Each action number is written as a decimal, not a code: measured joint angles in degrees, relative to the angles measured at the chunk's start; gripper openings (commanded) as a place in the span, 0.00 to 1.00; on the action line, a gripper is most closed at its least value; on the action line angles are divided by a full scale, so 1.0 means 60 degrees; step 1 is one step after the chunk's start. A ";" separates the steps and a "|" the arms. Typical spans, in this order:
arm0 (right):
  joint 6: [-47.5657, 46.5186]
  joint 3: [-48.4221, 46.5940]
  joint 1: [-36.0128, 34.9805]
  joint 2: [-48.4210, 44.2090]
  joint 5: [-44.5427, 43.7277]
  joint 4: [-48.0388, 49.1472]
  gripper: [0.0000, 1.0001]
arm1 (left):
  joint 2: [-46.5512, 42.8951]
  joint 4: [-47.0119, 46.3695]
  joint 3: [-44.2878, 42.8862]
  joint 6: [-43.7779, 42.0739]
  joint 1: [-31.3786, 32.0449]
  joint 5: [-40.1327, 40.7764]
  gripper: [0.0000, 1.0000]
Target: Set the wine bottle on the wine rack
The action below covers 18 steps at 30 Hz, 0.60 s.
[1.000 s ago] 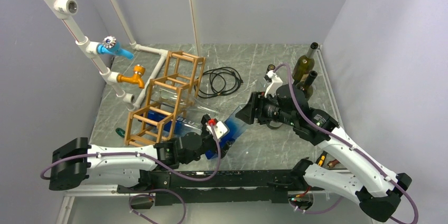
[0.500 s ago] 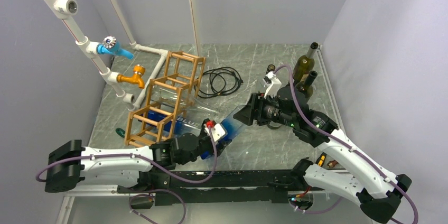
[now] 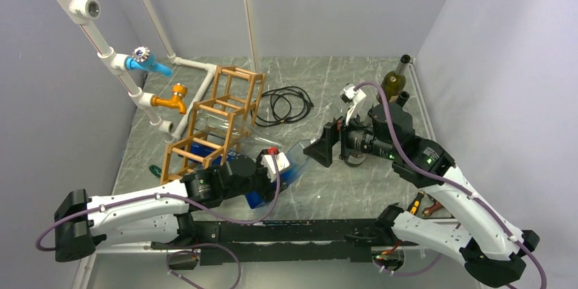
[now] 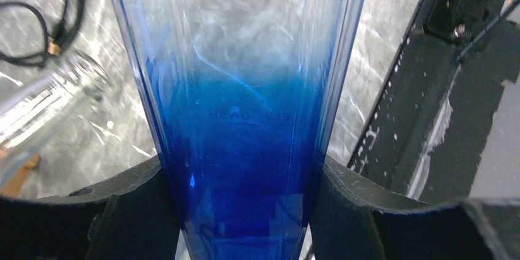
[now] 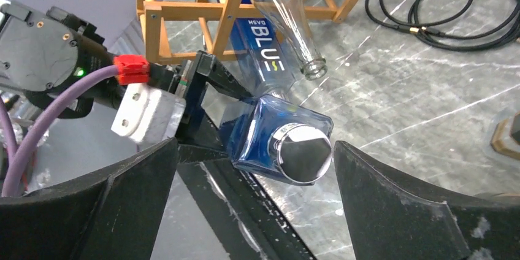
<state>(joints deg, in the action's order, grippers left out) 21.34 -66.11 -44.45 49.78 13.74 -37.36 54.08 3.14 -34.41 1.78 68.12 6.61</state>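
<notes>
The wine bottle (image 3: 292,168) is a square blue glass one with a silver cap (image 5: 300,152) and a "BLUE" label. It lies slanted, its far end clear of the orange-brown wine rack (image 3: 219,120). My left gripper (image 3: 262,183) is shut on its body; the left wrist view shows both black fingers pressed against the blue glass (image 4: 245,119). My right gripper (image 5: 256,146) stands open around the capped end without touching it, just right of the bottle (image 5: 270,128). The rack (image 5: 184,8) fills the top of the right wrist view.
A clear empty bottle (image 5: 288,15) lies in the rack, neck pointing out. A black cable coil (image 3: 286,105) lies behind it. Two dark green bottles (image 3: 393,84) stand at the back right. White pipes with taps (image 3: 146,64) run along the left wall. A black rail (image 3: 307,231) edges the table front.
My right gripper has opened and drawn back off the bottle's capped end. My left gripper has closed on the bottle's body and shifted slightly left.
</notes>
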 measured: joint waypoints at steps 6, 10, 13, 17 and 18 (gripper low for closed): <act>-0.0674 -0.0062 0.0000 0.0025 0.0066 -0.0066 1.00 | -0.0149 0.1636 -0.0219 0.0248 -0.0510 -0.0867 0.00; -0.1231 -0.0058 0.0000 0.0033 -0.0051 -0.0069 1.00 | -0.0310 0.2390 -0.0535 0.0586 -0.1260 -0.1745 0.00; -0.1770 -0.0084 0.0000 0.0113 -0.0379 -0.0084 1.00 | -0.0295 0.2925 -0.1064 0.0907 -0.1978 -0.2572 0.00; -0.2779 -0.0280 0.0004 0.0415 -0.0415 -0.0058 0.99 | -0.0091 0.3566 -0.2004 0.1257 -0.2980 -0.4029 0.00; -0.3115 -0.0280 0.0004 0.0415 -0.0339 -0.0018 0.99 | -0.0047 0.3621 -0.2146 0.1308 -0.3133 -0.4299 0.00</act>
<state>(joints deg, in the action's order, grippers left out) 2.66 -67.79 -44.42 52.27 11.70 -37.47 53.80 24.86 -47.29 9.63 49.32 -19.18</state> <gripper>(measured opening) 0.994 0.654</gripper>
